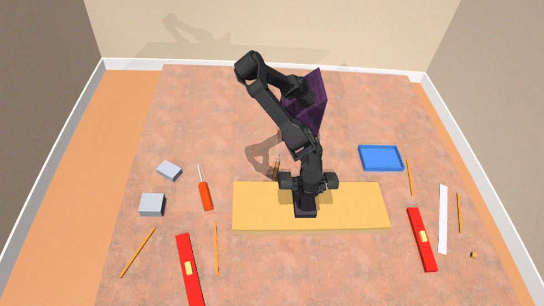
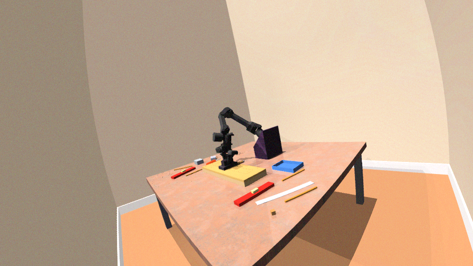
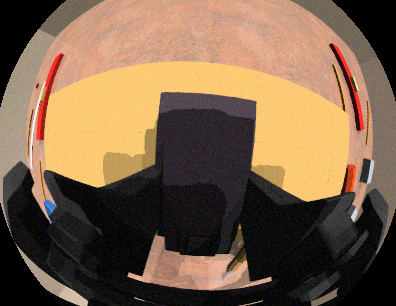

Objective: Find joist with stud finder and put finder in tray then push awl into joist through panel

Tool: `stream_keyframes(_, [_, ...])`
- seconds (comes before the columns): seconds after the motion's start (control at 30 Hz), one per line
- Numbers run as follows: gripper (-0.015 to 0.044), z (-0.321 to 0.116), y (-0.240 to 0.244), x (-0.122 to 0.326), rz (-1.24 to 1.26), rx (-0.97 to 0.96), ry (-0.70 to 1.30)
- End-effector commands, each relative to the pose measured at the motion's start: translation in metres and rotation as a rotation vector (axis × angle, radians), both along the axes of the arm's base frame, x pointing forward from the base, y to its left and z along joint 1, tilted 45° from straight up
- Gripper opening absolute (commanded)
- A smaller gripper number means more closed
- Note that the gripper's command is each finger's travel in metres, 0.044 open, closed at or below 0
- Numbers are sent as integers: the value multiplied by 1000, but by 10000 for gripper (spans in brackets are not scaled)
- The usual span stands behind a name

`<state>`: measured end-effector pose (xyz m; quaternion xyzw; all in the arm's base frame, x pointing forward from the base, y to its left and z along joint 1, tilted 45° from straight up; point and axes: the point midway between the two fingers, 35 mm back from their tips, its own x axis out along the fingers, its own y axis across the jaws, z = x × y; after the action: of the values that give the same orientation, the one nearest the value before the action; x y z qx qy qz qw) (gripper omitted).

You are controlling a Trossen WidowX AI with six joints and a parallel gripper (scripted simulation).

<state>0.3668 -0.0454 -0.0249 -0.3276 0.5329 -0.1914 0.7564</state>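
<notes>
The stud finder (image 1: pixel 305 209) (image 2: pixel 225 167) (image 3: pixel 208 145), a dark upright block, is held between the fingers of my gripper (image 1: pixel 307 195) (image 3: pixel 204 167), which is shut on it. It stands on or just above the yellow floor panel (image 1: pixel 353 214) (image 2: pixel 253 176) (image 3: pixel 299 135), near the panel's middle; the contact is too small to tell. No readout shows. The awl (image 1: pixel 276 170) (image 3: pixel 237 262) lies just behind the panel, left of my gripper in the top view, its brown handle nearest the panel. The blue tray (image 1: pixel 380 158) (image 2: pixel 287 166) is empty, behind and right of the panel.
A dark purple angled block (image 1: pixel 318 102) (image 2: pixel 271 144) stands behind, under the forearm. An orange screwdriver (image 1: pixel 205 196) and two grey blocks (image 1: pixel 168 170) (image 1: pixel 152 204) lie left. Red levels (image 1: pixel 185 248) (image 1: pixel 417 222), several thin orange sticks and a white strip (image 1: pixel 442 218) lie around the panel.
</notes>
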Motion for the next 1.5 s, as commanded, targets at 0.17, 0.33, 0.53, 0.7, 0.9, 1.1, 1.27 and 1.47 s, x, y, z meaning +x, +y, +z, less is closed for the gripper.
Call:
stream_keyframes(0.17, [0,9,-11,1,-5,-7,-1])
stream_keyframes(0.33, [0,14,-16,1,-5,-7,-1])
stream_keyframes(0.53, [0,20,-21,1,-5,-8,-1])
stream_keyframes(0.7, [0,25,-26,2,-5,-8,-1])
stream_keyframes(0.9, [0,31,-32,2,-5,-8,-1])
stream_keyframes(1.1, [0,36,-38,3,-5,-9,-1])
stream_keyframes(1.27, [0,41,-43,3,-5,-9,-1])
stream_keyframes(1.47, [0,47,-48,4,-5,-9,-1])
